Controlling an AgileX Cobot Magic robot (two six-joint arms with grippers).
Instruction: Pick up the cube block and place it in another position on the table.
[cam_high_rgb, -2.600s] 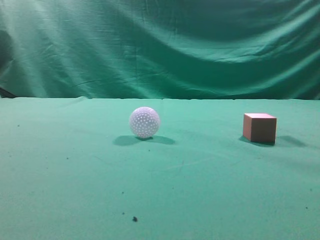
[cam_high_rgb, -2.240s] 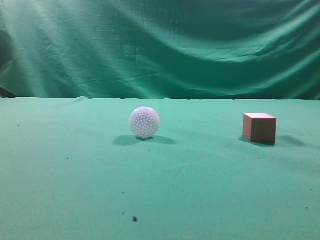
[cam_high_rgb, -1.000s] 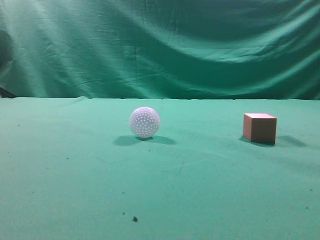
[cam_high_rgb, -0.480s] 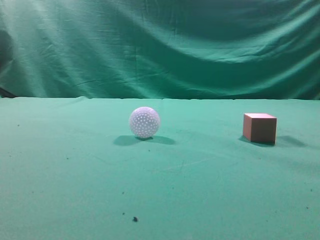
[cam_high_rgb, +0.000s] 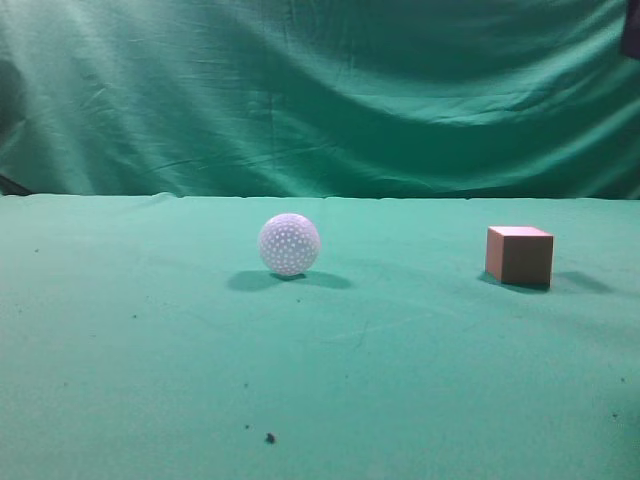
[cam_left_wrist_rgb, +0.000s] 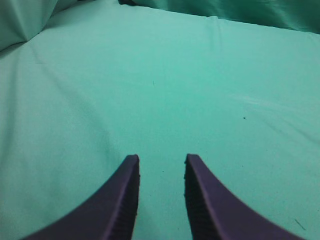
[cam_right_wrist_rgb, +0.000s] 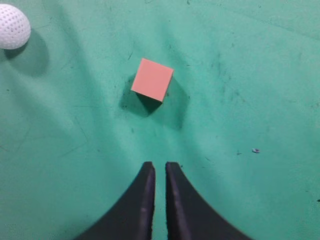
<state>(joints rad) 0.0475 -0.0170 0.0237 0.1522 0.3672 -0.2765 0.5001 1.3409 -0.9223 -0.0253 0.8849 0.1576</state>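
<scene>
The cube block (cam_high_rgb: 519, 256), reddish-brown with a lighter pinkish top, rests on the green table (cam_high_rgb: 400, 380) at the right. In the right wrist view it (cam_right_wrist_rgb: 152, 79) lies ahead of my right gripper (cam_right_wrist_rgb: 160, 167), well apart from it. That gripper hangs above the cloth with its fingers nearly together and nothing between them. My left gripper (cam_left_wrist_rgb: 161, 160) is open and empty over bare green cloth; no object shows in its view. A dark bit of an arm (cam_high_rgb: 630, 30) shows at the exterior view's top right corner.
A white dimpled ball (cam_high_rgb: 289, 244) sits on the table left of the cube; it also shows at the top left of the right wrist view (cam_right_wrist_rgb: 13, 33). A wrinkled green curtain (cam_high_rgb: 320, 90) hangs behind the table. A few dark specks (cam_high_rgb: 269, 437) dot the cloth.
A dark part of an arm has come into the top right corner of the exterior view. The cube and the ball have not moved.
</scene>
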